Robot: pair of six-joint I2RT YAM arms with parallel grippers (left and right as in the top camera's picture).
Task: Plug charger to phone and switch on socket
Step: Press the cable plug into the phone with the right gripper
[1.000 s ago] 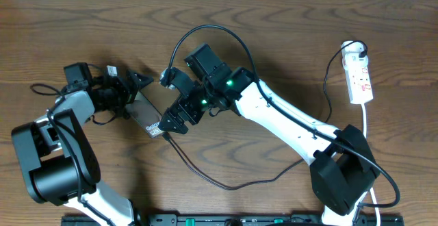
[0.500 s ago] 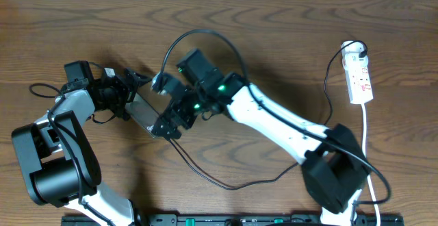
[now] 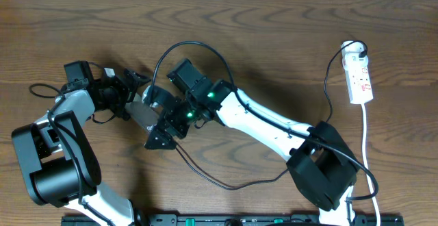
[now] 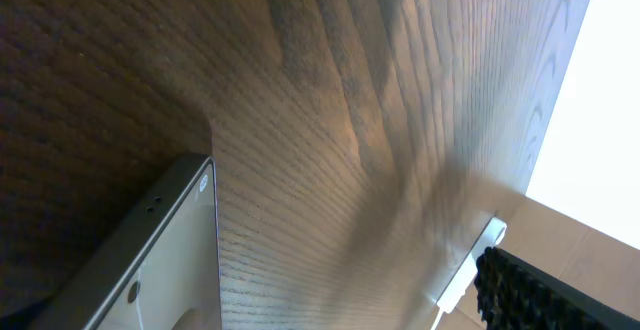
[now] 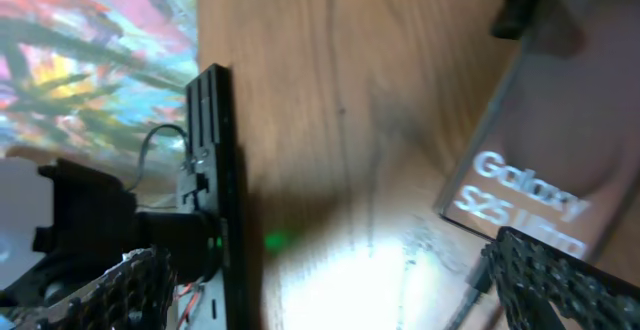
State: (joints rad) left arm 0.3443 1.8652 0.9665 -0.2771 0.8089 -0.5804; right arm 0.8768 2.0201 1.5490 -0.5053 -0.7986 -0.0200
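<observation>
The right pincer (image 5: 345,285) and left pincer (image 3: 135,92) both gape, grasping nothing. Crowded round the phone (image 5: 560,140), either could knock it askew with the charger (image 3: 229,188) plugged in.

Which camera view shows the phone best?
The right wrist view: the phone shows its flat face at upper right, with the white Galaxy lettering readable. The left wrist view shows only one corner and a side edge, at lower left. In the overhead view, only a grey strip shows between the left gripper and right gripper.
</observation>
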